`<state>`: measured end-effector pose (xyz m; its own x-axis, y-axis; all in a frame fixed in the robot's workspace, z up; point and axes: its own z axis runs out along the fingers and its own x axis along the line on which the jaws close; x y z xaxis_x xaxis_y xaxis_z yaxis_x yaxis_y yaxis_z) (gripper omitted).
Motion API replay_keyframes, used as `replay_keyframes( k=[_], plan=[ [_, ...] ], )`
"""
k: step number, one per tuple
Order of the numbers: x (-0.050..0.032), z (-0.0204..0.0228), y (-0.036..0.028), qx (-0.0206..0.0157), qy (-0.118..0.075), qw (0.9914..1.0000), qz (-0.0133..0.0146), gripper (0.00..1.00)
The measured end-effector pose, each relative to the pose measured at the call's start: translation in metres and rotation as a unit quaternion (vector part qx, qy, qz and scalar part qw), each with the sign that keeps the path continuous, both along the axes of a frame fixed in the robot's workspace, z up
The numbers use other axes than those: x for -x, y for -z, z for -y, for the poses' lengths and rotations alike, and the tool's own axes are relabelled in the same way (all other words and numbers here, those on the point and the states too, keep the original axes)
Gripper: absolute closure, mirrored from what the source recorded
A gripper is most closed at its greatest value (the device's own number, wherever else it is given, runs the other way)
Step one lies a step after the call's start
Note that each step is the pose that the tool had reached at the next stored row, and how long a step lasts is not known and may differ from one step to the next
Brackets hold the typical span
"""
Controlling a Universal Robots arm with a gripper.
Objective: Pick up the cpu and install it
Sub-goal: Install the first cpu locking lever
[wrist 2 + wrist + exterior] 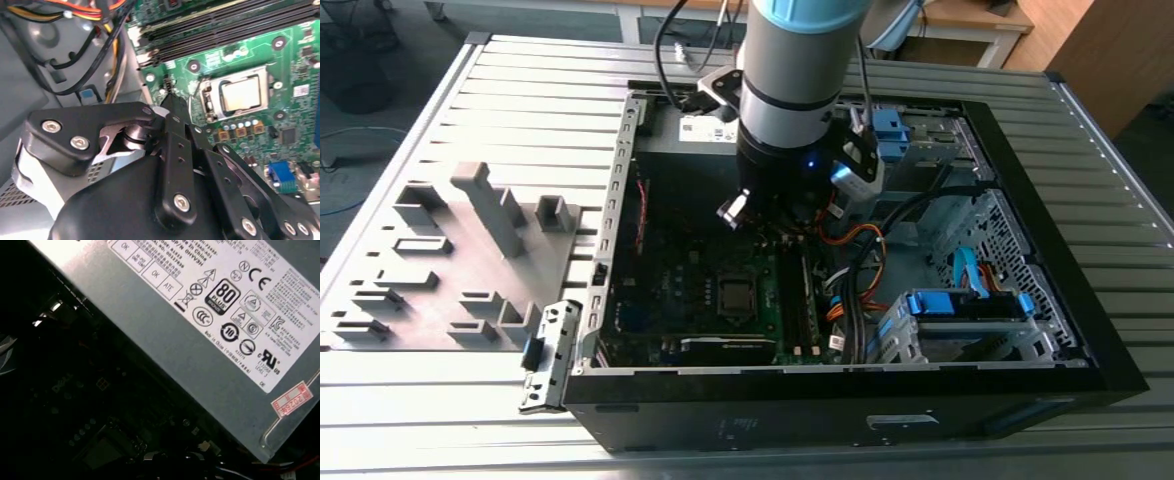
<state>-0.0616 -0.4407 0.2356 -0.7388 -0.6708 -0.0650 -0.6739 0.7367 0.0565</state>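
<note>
The pincer [169,101] looks closed. In the second wrist view its black fingers [176,150] run together to a single point, and I can see nothing gripped between them. That point hangs over the green circuit board [285,45], near one corner of the socket's metal frame [207,102] but not touching it.

The cpu [241,94] lies flat in that socket with its pale shiny top facing up, clear of the pincer. The long black memory slots [225,25] run along the board just beyond it. A bundle of black, yellow and orange cables [95,55] loops past the side of the board.

In the exterior view the arm [794,60] comes down almost upright into the open computer case [1067,350], which lies on its side on the ribbed metal desk [520,90]. The arm's wrist points straight down and the pincer [781,225] sits low inside the case, over the far half of the board. The cpu [736,293] shows there as a small square nearer the case's front edge, apart from the pincer.

A blue-topped drive cage [967,305] fills the corner on the exterior view's right. A grey jig with upright blocks [467,230] stands on the desk on the exterior view's left.

The first wrist view shows the big grey metal box with a white label [200,340] close to the arm.
</note>
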Motion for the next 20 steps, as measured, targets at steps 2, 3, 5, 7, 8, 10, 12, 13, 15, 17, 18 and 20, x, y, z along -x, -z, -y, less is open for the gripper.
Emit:
replay_keyframes(
  k=[2,3,5,7,8,10,12,13,15,17,18,20],
  plan=[
    [0.0,0.0032,0.0,0.0041,0.0,0.99999,0.0,0.89],
    [0.0,0.0051,0.0,0.0062,0.0,0.99998,0.0,0.89],
    [0.0,0.0087,0.0,0.0099,0.0,0.99995,0.0,0.89],
    [0.0,0.0123,0.0,0.0134,0.0,0.99991,0.0,0.89],
    [0.0,0.0143,0.0,0.0151,0.0,0.99989,-0.0001,0.89],
    [0.0,0.0184,0.0001,0.0176,0.0,0.99984,0.0,0.89],
    [0.0,0.0229,0.0,0.0194,0.0,0.99981,-0.0001,0.89],
    [0.0,0.0254,0.0001,0.02,0.0,0.9998,0.0,0.89],
    [0.0,0.0303,0.0004,0.0208,0.0,0.99978,0.0,0.89],
    [0.0,0.0352,0.0009,0.0213,0.0,0.99977,-0.0001,0.89],
    [0.0,0.0374,0.0016,0.0213,0.0,0.99977,0.0,0.89],
    [0.0,0.0407,0.0035,0.0213,0.0,0.99977,0.0,0.89]
  ],
)
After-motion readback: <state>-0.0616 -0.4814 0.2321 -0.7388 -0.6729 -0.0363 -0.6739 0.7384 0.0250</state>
